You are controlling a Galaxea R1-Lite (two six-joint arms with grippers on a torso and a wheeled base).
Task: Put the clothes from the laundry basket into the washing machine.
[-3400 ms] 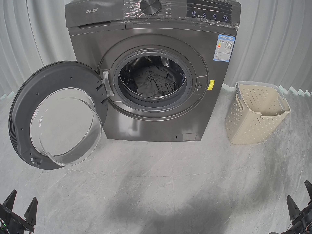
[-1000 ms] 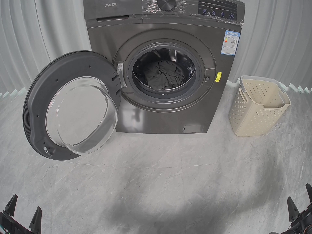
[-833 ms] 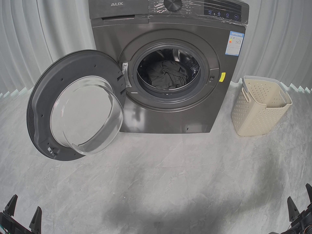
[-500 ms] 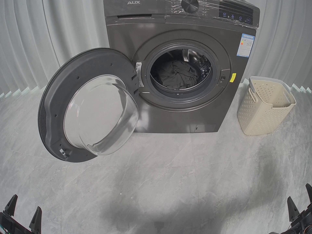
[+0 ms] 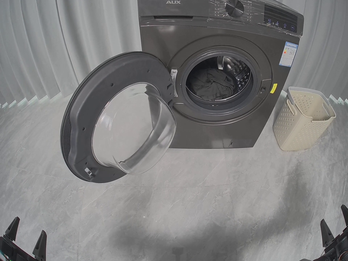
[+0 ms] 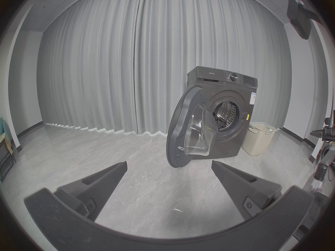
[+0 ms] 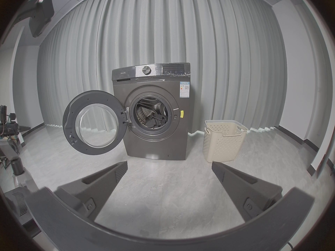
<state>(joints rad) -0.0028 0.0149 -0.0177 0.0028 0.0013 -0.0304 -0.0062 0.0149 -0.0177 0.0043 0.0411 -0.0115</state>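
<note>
The clothes [image 5: 212, 86] lie as one dark, crumpled heap of soft cloth inside the ribbed metal drum of the washing machine [image 5: 203, 135]. The machine is a boxy appliance in brushed dark grey, with a round dial [image 5: 234, 7] and a glossy control panel under wrinkled clear film. Its round door [image 5: 108, 87] hangs wide open on the robot's left, a matte grey ring around a bulging clear glass bowl [image 5: 134, 127]. On the other side, just beside the machine, stands the laundry basket [image 5: 301, 131], which is beige plastic, rectangular and tapered, with perforated walls.

The floor [image 5: 181, 207] is smooth, pale grey, marble-look tile with thin seams. A pleated light grey curtain [image 5: 54, 37] covers the wall behind.

There is one machine, one door, one basket and one heap of clothes. There are two grippers, each with two black wedge-shaped fingers. The left gripper [image 5: 28, 227] and the right gripper [image 5: 333, 214] are both high over the floor, with jaws spread and holding nothing.
</note>
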